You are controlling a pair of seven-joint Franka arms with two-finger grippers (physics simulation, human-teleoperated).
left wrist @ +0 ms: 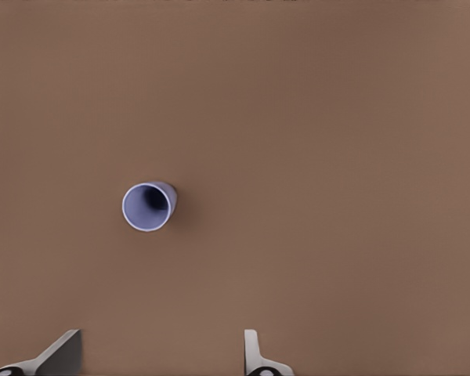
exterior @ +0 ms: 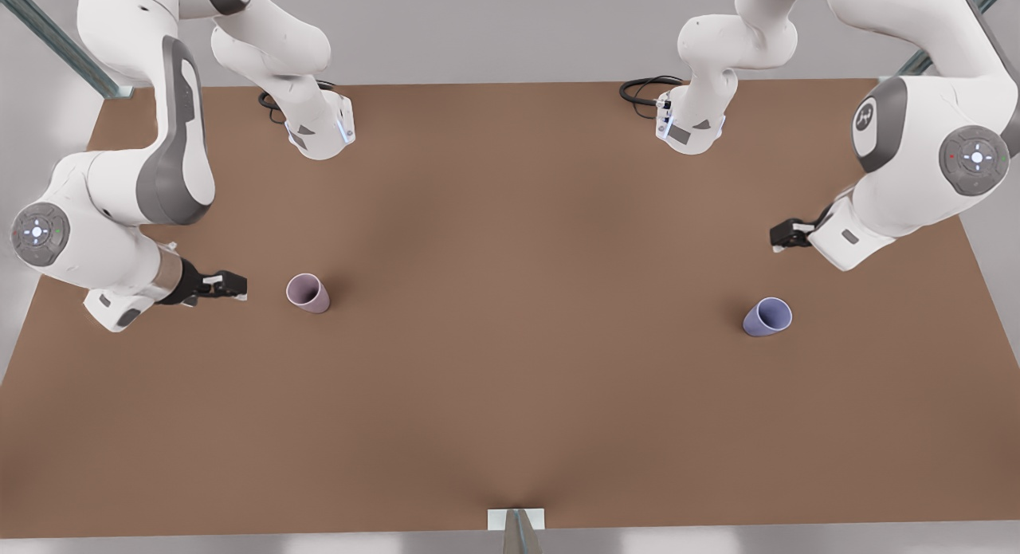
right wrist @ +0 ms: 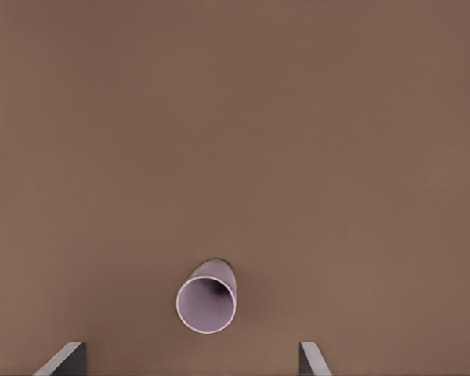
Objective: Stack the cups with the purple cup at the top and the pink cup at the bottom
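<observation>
The pink cup (exterior: 307,292) stands mouth up on the brown table (exterior: 510,315) at the front view's left; the right wrist view looks down into the pink cup (right wrist: 207,301). My right gripper (exterior: 233,286) hovers just to its left, open and holding nothing, its fingertips (right wrist: 69,357) showing wide apart. The purple cup (exterior: 768,316) stands mouth up at the front view's right, and the left wrist view also catches the purple cup (left wrist: 148,206). My left gripper (exterior: 785,235) is above and behind it, open and holding nothing, with its fingertips (left wrist: 253,352) apart.
Both arm bases (exterior: 323,127) (exterior: 689,127) stand at the table's back edge with black cables (exterior: 641,89) beside them. A small white bracket (exterior: 516,520) sits at the middle of the front edge. Bare brown tabletop lies between the two cups.
</observation>
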